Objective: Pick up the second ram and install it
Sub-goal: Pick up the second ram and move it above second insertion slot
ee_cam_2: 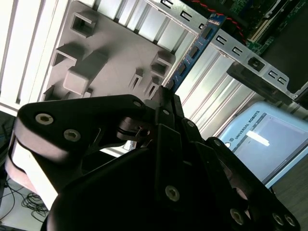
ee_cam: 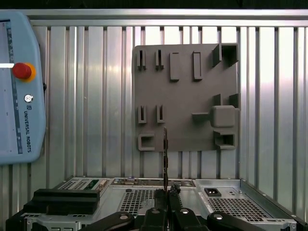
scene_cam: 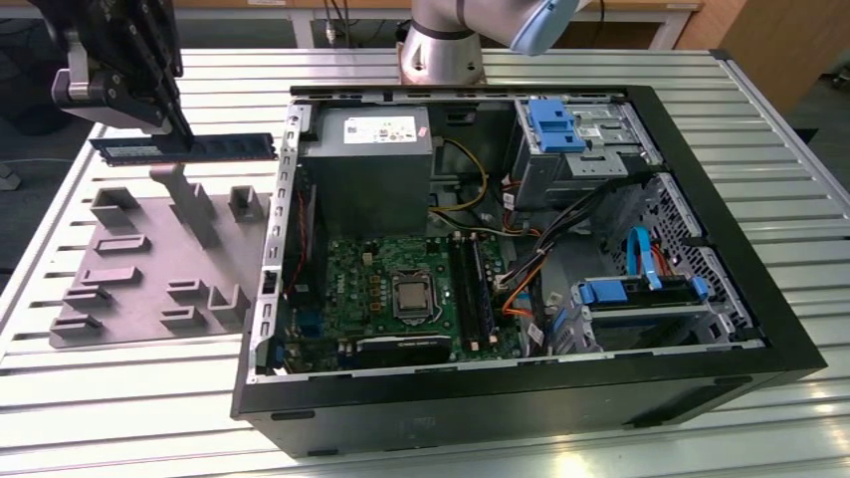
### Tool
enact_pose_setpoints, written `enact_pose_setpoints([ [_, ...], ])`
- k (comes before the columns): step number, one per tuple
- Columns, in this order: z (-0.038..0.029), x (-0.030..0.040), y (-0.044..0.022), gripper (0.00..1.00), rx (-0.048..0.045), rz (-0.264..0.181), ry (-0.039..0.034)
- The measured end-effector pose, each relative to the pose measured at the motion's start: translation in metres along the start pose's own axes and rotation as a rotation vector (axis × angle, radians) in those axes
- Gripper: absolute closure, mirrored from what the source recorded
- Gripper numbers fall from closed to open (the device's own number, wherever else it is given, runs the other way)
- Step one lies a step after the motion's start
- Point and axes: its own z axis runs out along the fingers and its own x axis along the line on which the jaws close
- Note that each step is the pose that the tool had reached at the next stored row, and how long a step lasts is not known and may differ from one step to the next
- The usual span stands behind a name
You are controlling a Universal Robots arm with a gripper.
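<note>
Open computer case [scene_cam: 531, 398] lies on its side on the ribbed metal table [scene_cam: 133, 398], its near wall black. Inside are the green motherboard [scene_cam: 385, 289] and long black slots [scene_cam: 472, 289]; can't tell if any slot is filled. Cables hide part of the board next to a blue drive bracket [scene_cam: 624, 292], and the grey power supply [scene_cam: 365, 169] sits further back. On the exterior view's left of the case is a grey holder tray [scene_cam: 146, 259] with raised blocks. The ram stick [scene_cam: 219, 147] hangs level above the tray's far edge, clear of it and outside the case. The gripper [scene_cam: 175, 134] pinches it near its middle, fingers pressed onto both flat faces, and that part is hidden behind the black finger. In the first wrist view the ram stick [ee_cam: 165, 154] is edge-on, a thin dark line rising from the gripper [ee_cam: 166, 197] over the tray [ee_cam: 187, 96]. In the second wrist view the gripper [ee_cam_2: 166, 94] body blocks most of the stick [ee_cam_2: 192, 53]; a blue edge with chips sticks out. Arm base [scene_cam: 445, 50] is at the far table edge, top cut off.
</note>
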Motion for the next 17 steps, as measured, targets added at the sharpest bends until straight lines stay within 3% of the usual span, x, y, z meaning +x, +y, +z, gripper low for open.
enact_pose_setpoints([
  [17, 0.0001, -0.0001, -0.008, 0.86, 0.0, 0.0, 0.0],
])
